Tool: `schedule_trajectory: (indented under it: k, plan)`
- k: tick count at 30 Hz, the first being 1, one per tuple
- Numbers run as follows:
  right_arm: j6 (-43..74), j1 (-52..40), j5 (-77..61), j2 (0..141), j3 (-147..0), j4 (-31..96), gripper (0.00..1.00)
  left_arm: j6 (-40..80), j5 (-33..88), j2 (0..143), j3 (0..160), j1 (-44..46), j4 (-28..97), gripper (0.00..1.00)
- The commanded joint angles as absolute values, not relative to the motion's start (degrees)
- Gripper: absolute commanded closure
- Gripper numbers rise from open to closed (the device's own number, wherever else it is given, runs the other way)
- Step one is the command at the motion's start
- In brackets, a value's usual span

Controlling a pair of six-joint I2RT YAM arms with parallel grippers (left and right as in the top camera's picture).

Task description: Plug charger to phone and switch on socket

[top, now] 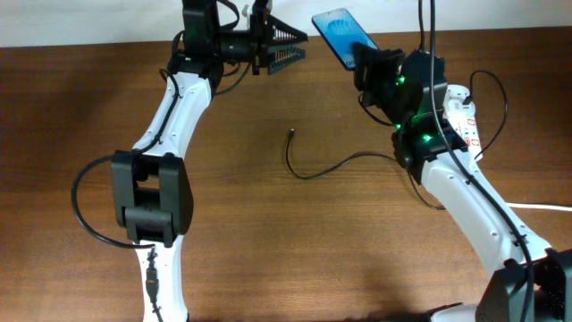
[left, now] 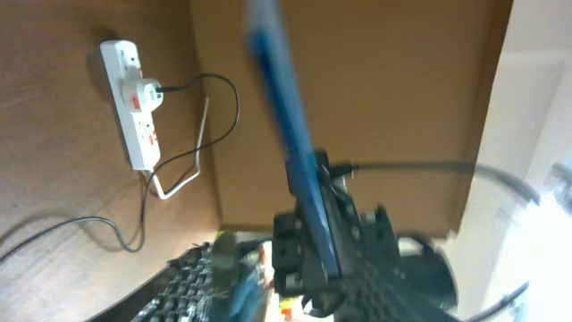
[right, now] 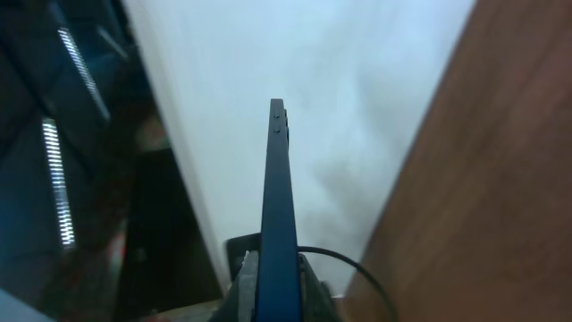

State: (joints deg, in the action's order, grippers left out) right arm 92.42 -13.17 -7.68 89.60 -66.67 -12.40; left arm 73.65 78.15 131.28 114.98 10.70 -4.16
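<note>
Phone: I see a slim flat phone (top: 340,34) with a black edge and a bright blue screen. It is at about 1 o'clock from the middle of the brown wooden table (top: 268,250), close to the far edge.

Phone from the side: in the right wrist view the phone (right: 278,206) looks like one thin dark blue line standing straight up, with tiny buttons near its top.

Right gripper: my right gripper (top: 365,55) is clamped on the near end of the phone, one finger (right: 239,284) on each flat side.

Left gripper: my left gripper (top: 290,47) is at 12 o'clock. Its two black fingers are spread apart with nothing between them. It points at the phone but is not touching it.

Charger: the thin black cable (top: 308,174) lies curled on the table. Its small black plug tip (top: 291,134) is near the middle, well apart from the phone.

Socket: the long white power strip with red marks (top: 465,121) is at 3 o'clock, partly hidden behind my right arm. In the left wrist view the strip (left: 134,98) has a black cable going out from a plug on it.
</note>
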Motion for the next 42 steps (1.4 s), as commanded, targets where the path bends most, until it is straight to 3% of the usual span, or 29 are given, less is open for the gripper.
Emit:
schedule_trajectory:
  k: [1, 10, 17, 25, 29, 34, 42]
  plan:
    - [93.73, -16.69, -2.13, 88.12, -68.97, -14.41, 0.96, 82.91, 72.93, 131.46, 115.39, 10.83, -4.69, 0.41]
    - [93.73, -22.79, 6.37, 89.78, -68.97, -14.41, 0.96, 90.89, 70.96, 131.46, 115.39, 12.25, -5.28, 0.41]
    - [93.76, -23.29, 6.50, 90.43, -68.97, -14.41, 0.96, 94.52, 67.70, 131.46, 115.39, 13.17, -5.58, 0.55]
    - [93.76, -23.29, 6.55, 90.50, -68.97, -14.41, 0.96, 94.52, 65.95, 131.46, 115.39, 14.50, -5.56, 0.63]
    - [93.76, -23.29, 6.52, 90.50, -68.97, -14.41, 0.96, 94.52, 66.00, 131.46, 115.39, 14.59, -5.56, 0.76]
    - [93.76, -23.29, 6.52, 90.50, -68.97, -14.39, 0.96, 94.52, 65.82, 131.46, 115.39, 15.05, -5.56, 0.84]
    - [93.73, -23.29, 6.52, 90.50, -68.97, -14.39, 0.96, 94.48, 65.69, 131.46, 115.39, 15.14, -5.56, 0.91]
